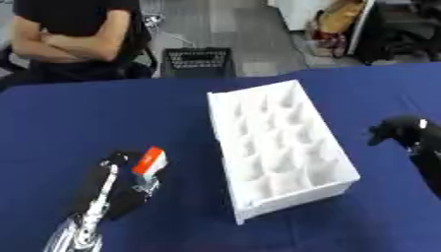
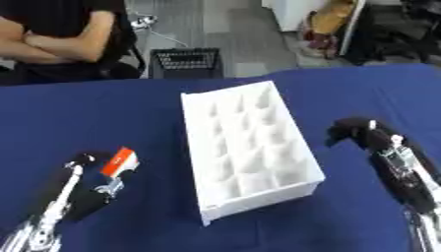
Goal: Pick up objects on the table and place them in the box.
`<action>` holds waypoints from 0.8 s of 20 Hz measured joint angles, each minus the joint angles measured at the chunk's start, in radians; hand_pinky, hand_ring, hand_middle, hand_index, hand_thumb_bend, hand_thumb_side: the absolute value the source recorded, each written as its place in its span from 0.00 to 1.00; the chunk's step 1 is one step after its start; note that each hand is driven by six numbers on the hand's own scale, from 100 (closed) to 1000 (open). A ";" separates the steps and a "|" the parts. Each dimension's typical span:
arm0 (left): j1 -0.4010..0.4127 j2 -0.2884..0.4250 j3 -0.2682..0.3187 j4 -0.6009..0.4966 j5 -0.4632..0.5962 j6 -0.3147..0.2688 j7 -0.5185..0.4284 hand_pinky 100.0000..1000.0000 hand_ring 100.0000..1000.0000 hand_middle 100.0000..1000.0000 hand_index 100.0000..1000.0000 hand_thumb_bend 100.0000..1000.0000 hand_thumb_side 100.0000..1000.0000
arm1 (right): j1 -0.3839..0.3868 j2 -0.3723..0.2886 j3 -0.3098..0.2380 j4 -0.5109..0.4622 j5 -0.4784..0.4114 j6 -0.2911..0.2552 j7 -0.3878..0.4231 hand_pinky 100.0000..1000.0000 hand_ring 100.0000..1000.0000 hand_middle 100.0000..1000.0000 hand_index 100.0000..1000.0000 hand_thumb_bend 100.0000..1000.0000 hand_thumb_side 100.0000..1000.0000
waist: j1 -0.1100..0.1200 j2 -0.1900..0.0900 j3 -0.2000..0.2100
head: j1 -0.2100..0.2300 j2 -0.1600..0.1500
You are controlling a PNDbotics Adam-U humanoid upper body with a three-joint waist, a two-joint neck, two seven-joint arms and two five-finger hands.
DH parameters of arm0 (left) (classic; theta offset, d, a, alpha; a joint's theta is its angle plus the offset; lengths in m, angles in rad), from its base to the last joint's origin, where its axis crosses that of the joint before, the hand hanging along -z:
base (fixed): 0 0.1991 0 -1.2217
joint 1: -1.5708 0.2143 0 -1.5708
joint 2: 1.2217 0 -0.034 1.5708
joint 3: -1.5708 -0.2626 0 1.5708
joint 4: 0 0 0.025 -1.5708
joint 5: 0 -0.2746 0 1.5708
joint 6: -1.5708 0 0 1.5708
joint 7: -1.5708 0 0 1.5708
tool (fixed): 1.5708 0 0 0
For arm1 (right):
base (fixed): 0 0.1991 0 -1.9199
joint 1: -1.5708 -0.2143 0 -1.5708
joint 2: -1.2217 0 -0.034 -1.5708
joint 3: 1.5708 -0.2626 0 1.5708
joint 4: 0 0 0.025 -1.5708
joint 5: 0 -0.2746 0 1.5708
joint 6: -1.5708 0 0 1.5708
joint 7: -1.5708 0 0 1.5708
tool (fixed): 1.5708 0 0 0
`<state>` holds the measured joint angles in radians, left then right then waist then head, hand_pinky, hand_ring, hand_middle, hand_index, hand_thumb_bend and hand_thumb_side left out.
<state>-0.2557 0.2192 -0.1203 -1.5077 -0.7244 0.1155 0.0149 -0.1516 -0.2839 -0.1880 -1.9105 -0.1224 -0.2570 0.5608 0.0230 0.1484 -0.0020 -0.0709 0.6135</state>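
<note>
Even, diffuse indoor light falls from above, bright enough to show the blue tablecloth as a flat, saturated field with no glare. The white box is nearly washed out, its compartments marked only by faint grey shading, and it casts a soft shadow along its near side. Both views are soft and slightly blurred throughout, most on the black hands, whose edges smear.

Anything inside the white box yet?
The white box shows only bare white compartments; the divider walls hide some of their floors. The orange-and-white object is outside it, in the left hand.
</note>
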 measured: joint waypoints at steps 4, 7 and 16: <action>-0.009 0.005 -0.005 0.018 -0.005 0.002 -0.002 1.00 0.82 0.80 0.81 0.59 0.72 | 0.000 0.000 0.000 0.000 0.000 0.000 0.000 0.83 0.59 0.62 0.77 0.00 0.91 | 0.000 0.000 -0.001 | 0.000 0.000; -0.013 0.005 -0.005 0.024 -0.008 0.003 -0.001 0.99 0.82 0.80 0.81 0.58 0.72 | 0.000 0.000 0.000 0.000 0.000 0.000 0.001 0.83 0.59 0.62 0.77 0.00 0.91 | 0.000 0.000 -0.001 | 0.000 0.000; -0.014 0.005 -0.005 0.030 -0.009 0.013 0.015 1.00 0.82 0.81 0.84 0.57 0.72 | 0.000 0.000 0.000 0.000 0.000 0.000 0.001 0.83 0.59 0.62 0.77 0.00 0.92 | 0.001 -0.001 -0.002 | 0.000 0.000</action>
<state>-0.2697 0.2243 -0.1255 -1.4774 -0.7332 0.1283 0.0302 -0.1516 -0.2838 -0.1880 -1.9102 -0.1219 -0.2571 0.5618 0.0237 0.1478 -0.0035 -0.0708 0.6135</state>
